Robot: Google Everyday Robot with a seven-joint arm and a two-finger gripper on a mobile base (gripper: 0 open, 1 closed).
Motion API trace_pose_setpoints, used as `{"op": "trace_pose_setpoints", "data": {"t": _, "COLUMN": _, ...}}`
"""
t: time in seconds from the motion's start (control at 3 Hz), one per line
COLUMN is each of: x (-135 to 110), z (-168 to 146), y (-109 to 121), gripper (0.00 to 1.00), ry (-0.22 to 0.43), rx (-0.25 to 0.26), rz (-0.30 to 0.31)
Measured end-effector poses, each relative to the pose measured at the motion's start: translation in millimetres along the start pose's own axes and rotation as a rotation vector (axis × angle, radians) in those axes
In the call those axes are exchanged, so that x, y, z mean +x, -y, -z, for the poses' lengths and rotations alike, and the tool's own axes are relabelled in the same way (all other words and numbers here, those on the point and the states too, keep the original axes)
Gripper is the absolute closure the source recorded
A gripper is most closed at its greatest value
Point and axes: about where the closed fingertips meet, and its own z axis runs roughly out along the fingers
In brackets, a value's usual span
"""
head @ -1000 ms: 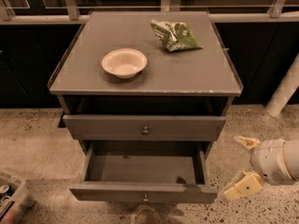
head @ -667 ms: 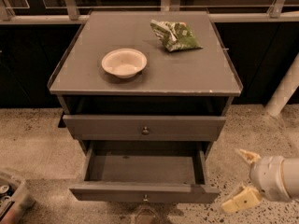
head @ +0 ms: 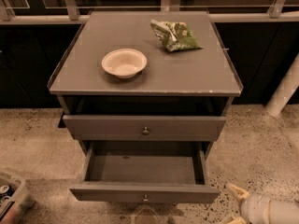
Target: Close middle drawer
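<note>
Middle drawer (head: 145,192) stands pulled well out of the grey cabinet, its inside bare and its front near the bottom edge of the view. Its small round knob (head: 145,198) sits at centre. Top drawer (head: 144,126) sits just above, only a little proud of the carcass. A paper bowl (head: 124,62) and a green snack bag (head: 176,35) rest on the cabinet top (head: 196,76).

Gripper (head: 230,205) is low at the right, just off the drawer's right front corner and apart from it. Its fingers are spread and hold nothing.

Step in hand: get onto the drawer front. Best to come round square to the face, meet it near the knob rather than at the corner, and push straight along the runners. An off-centre shove likely racks the drawer and jams it.

Against a second ago: the gripper sits lower and further toward the frame corner. The drawer is out just as far.
</note>
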Motion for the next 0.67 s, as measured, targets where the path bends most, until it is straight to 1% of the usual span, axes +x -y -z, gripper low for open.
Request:
{"op": "trace_pose_setpoints", "data": {"t": 0.33, "x": 20.4, "z": -18.4, "y": -2.2, "gripper": 0.13, "ry": 0.020, "rx": -0.040, "rz": -0.047}}
{"op": "trace_pose_setpoints", "data": {"t": 0.67, "x": 20.4, "z": -18.5, "y": -2.2, "gripper": 0.36, "ry": 0.020, "rx": -0.040, "rz": -0.047}}
